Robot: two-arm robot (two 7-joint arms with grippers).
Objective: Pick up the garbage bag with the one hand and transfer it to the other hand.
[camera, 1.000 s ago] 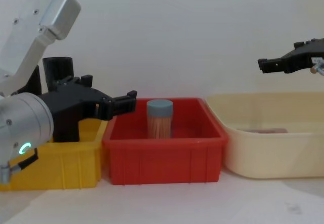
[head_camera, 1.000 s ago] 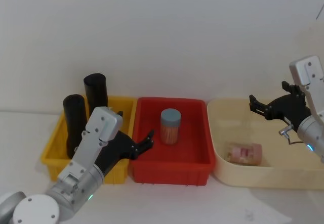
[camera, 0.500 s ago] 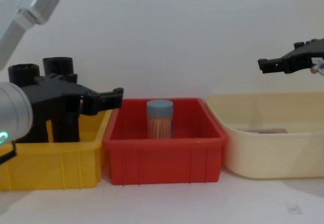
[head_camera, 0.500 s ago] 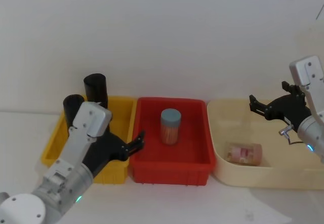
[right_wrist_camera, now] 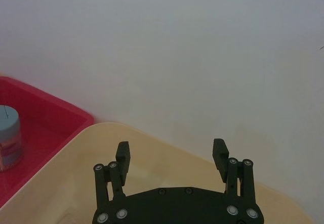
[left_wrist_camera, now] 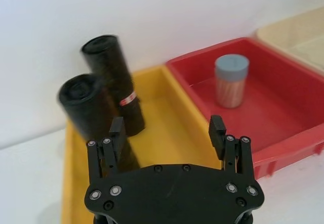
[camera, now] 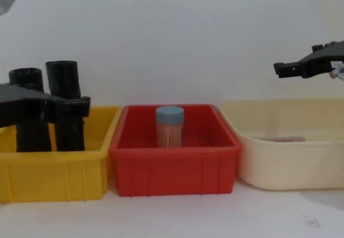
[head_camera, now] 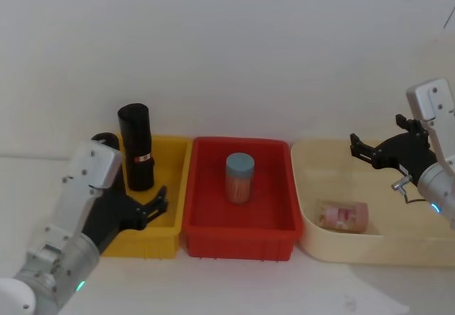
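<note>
Inside the yellow bin: the garbage bag [left_wrist_camera: 83, 102] stands upright on the left side, toward the front. Nothing grips it.
Bag's make: a plain matte black cylinder of tightly wound plastic, rising well above the bin walls.
Second roll: a like black roll [left_wrist_camera: 115, 77] with a small red-and-white sticker stands just beside the bag, farther back and nearer the red bin. I cannot tell whether the two touch.
Left gripper: the left gripper [left_wrist_camera: 167, 128], on the arm with the green light, hangs over the near right part of the yellow bin. Its jaws are spread wide and hold nothing. The bag is close beyond one finger, apart from it, and bare yellow floor shows between the fingers.
Yellow bin: the yellow bin [camera: 59, 168] is a smooth, hard plastic rectangle with straight walls.
Red bin: the red bin [camera: 172, 168] has the same shape and sits just beside the yellow bin's right wall. A jar [head_camera: 239, 178] with a grey-blue lid stands upright in its middle.
Cream tub: the cream tub [camera: 290, 168] is wider, with rounded corners, right of the red bin. A pink pack [head_camera: 343, 215] lies on its side inside.
Right gripper: the right gripper [head_camera: 359, 148], on the arm with the blue light, is held in the air above the cream tub, well apart from the bag. Its jaws are spread and hold nothing.
Edges: a strip of white table [camera: 172, 216] runs along the front of all three containers, and a plain pale wall [camera: 172, 34] stands behind them.
</note>
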